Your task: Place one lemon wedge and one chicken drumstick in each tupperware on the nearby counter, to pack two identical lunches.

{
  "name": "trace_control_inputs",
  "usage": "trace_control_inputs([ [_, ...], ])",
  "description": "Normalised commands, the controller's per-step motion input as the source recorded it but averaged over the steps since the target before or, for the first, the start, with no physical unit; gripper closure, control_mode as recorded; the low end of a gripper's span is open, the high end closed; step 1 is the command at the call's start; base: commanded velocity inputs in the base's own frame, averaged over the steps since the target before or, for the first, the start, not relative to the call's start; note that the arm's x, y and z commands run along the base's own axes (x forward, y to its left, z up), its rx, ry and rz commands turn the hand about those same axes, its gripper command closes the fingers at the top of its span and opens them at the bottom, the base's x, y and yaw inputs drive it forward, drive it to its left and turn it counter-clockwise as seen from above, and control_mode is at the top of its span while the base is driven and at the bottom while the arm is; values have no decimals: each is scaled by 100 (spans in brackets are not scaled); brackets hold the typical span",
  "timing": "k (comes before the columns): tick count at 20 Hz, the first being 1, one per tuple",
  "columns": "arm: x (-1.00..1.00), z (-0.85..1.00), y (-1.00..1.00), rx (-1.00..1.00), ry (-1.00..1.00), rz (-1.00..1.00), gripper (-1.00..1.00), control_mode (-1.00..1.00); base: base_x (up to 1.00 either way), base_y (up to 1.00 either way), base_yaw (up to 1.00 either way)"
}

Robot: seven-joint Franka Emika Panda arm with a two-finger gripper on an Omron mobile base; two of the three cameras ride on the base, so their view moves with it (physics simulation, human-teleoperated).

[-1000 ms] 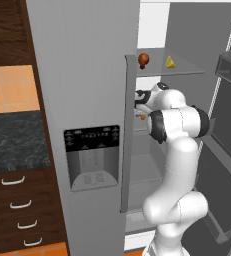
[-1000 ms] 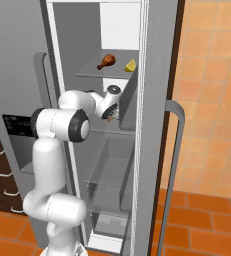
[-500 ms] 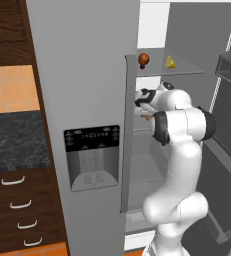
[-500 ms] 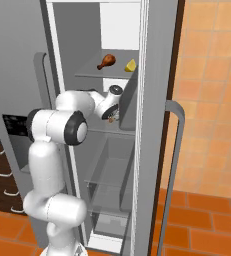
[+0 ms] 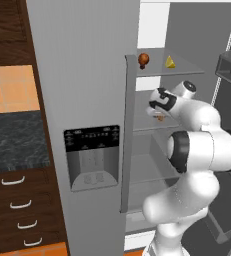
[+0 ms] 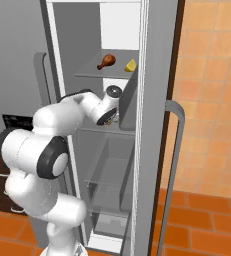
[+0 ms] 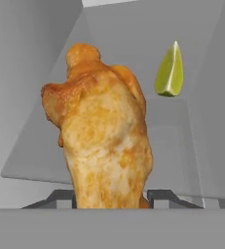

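In the left base view the open fridge (image 5: 87,100) fills the middle, with the counter (image 5: 14,140) at left above drawers (image 5: 17,210). On the top shelf (image 5: 187,70) a drumstick (image 5: 143,59) lies left of a lemon wedge (image 5: 171,62). One shelf lower, the gripper (image 5: 159,116) sits at a second drumstick (image 7: 104,141), with another wedge (image 7: 170,70) at upper right behind it in the hand view.

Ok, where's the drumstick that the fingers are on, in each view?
Left base view: the drumstick is an orange sliver just below the arm, over the middle fridge shelf.
Right base view: a small orange-brown bit just under the wrist at that shelf.
Hand view: large, in the centre, between the fingers.
Shared landmark: the middle fridge shelf under it.
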Motion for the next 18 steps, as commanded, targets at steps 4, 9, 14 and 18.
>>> trace_control_inputs([
  [4,-100,66,0,-5,3,0,100,-100,0,0,0],
  [9,-100,-9,32,-20,1,-4,100,-100,0,0,0],
  [14,-100,-9,32,-15,0,-7,100,-100,0,0,0],
  [18,-100,47,1,0,-3,-5,100,-100,0,0,0],
])
